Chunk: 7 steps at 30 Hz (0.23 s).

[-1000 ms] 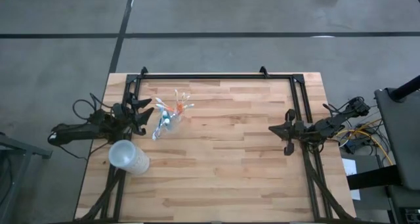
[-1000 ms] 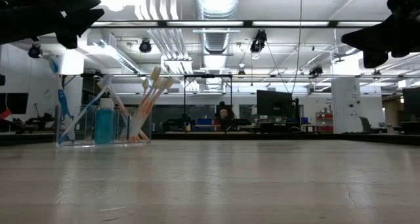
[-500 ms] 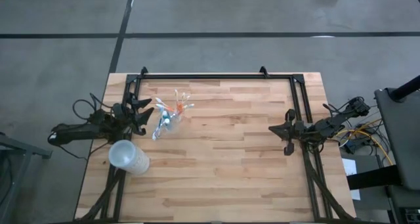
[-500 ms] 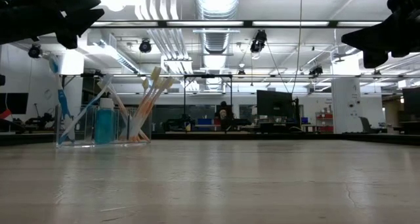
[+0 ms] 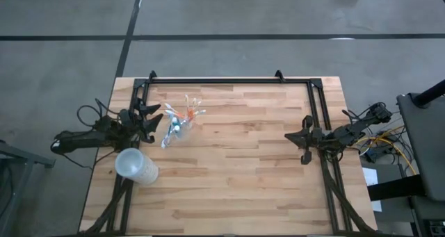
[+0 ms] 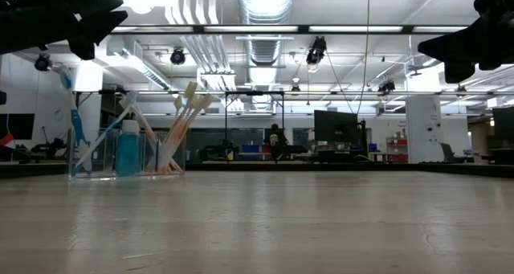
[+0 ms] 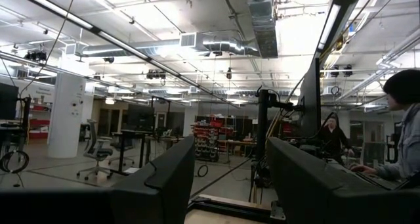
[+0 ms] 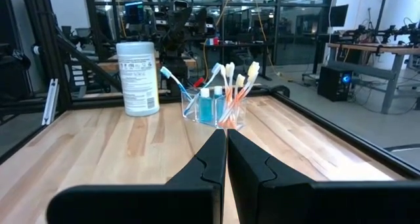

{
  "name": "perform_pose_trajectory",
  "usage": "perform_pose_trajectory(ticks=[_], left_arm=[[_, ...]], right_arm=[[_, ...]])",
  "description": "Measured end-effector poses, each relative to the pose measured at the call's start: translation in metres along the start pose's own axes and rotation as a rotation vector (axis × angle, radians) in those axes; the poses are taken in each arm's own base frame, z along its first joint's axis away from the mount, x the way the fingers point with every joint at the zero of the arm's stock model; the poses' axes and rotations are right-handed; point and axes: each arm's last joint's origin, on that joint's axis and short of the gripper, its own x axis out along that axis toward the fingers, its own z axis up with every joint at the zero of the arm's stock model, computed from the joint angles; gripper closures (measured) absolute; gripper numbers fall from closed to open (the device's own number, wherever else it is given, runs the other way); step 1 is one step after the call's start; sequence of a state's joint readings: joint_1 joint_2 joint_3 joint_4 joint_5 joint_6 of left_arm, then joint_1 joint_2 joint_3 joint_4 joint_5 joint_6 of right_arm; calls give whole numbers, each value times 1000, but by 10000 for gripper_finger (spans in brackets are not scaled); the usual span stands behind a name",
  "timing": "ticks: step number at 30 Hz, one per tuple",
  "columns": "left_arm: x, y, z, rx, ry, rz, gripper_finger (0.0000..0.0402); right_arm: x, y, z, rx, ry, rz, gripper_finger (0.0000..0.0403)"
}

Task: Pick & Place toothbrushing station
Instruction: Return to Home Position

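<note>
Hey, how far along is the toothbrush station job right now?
Looks essentially done: the toothbrushes and two small blue bottles stand in the clear organizer. Nothing is in hand: the left gripper is open and empty, the right gripper shut on nothing, each at its side of the table. No loose brushes show; only parking the arms seems left.

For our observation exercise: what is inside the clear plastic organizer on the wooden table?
Inside the clear plastic organizer stand slim white-orange toothbrushes, white-blue toothbrushes and two small blue bottles. Overlapping handles hide the exact brush count; any inner dividers cannot be made out.
</note>
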State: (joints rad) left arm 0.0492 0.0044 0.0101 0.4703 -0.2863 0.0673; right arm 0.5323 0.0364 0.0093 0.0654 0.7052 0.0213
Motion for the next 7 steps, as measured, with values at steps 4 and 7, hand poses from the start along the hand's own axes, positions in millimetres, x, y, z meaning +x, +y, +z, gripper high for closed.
perform_pose_trajectory(ticks=[4, 7], left_arm=[[0, 0, 0, 0, 0, 0, 207], [0, 0, 0, 0, 0, 0, 207]], right_arm=[[0, 0, 0, 9, 0, 0, 390], [0, 0, 0, 0, 0, 0, 390]])
